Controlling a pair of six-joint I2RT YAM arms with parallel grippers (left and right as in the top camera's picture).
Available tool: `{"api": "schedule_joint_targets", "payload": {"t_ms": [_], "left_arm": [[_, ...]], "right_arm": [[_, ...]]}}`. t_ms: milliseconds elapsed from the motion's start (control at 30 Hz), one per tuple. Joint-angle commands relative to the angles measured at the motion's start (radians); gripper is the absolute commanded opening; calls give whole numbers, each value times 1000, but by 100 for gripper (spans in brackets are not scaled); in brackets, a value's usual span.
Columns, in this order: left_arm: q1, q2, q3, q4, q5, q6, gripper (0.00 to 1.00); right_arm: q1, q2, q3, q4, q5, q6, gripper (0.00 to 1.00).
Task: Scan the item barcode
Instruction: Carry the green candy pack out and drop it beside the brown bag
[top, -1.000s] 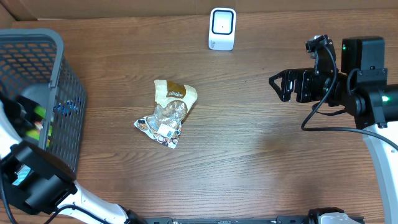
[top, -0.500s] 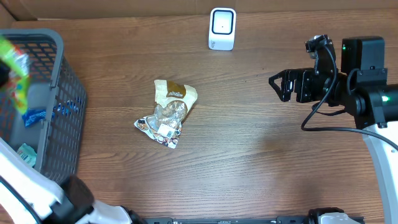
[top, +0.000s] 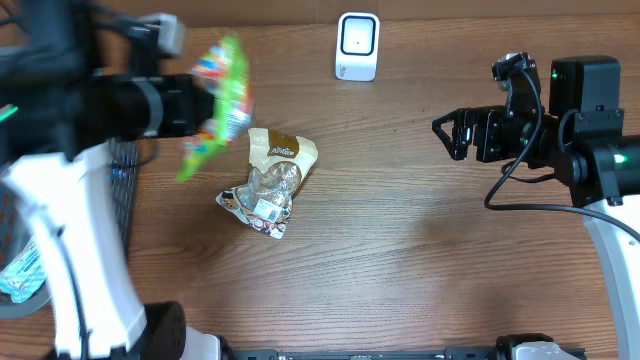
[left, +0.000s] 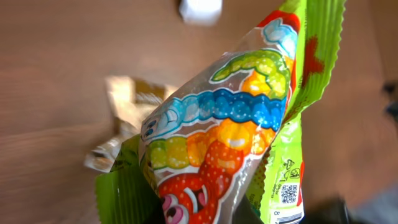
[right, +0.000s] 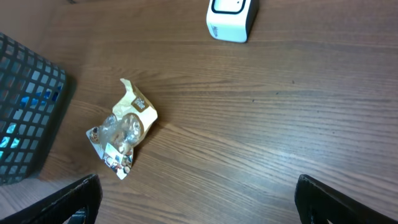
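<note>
Gummy-worm candy bag (top: 222, 95), pinched in the tightly closed left fingers (top: 190, 108), hangs above the desk (top: 400, 250) near the white scanner (top: 357, 45), probably so its barcode can face it, while the right fingers (right: 323, 196) are spread wide, empty.

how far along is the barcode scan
Done: the gummy candy bag is lifted out of the basket, left gripper shut on it. In hand: it hangs in the air left of the white scanner. Left: facing its barcode to the scanner. The right gripper hangs open, empty.
</note>
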Motion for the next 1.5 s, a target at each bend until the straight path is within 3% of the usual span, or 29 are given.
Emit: {"api": "schedule_joint_targets", "payload": {"t_ms": [0,167,367,400,433,500,567,667,867,1033,1200,1333,1467], "left_arm": [[-112,56,-131,31,-11,29,4],[-243,175,-304,103,-10,6,4],[-344,340,-359,112,-11,6,5],[-357,365,-359,109,-11,6,9],[-368,392,-359,98,-12,6,25],[-374,410,-359,85,-16,6,48],[-374,418,-359,71,-55,-18,57],[-367,416,-339,49,-115,-39,58],[-329,404,-127,-35,-164,-39,51],[-256,336,122,-35,-185,-74,53],[-117,209,254,-34,-395,-217,56],[80,101,261,-34,-537,-354,64],[317,60,260,-34,-541,-443,66]], "right_arm": [[-3,0,25,6,-6,-4,100],[-3,0,25,0,-6,-4,100],[-3,0,25,-2,-6,-4,100],[-3,0,25,-2,-6,-4,100],[-3,0,25,-3,-6,-4,100],[-3,0,25,-3,-6,-4,100],[-3,0,25,-2,-6,-4,100],[-3,0,25,2,-6,-4,100],[-3,0,25,4,-6,-4,100],[-3,0,25,-14,-6,-4,100],[-3,0,25,-25,-6,-4,100],[-3,0,25,-24,-6,-4,100],[-3,0,25,-24,-6,-4,100]]}}
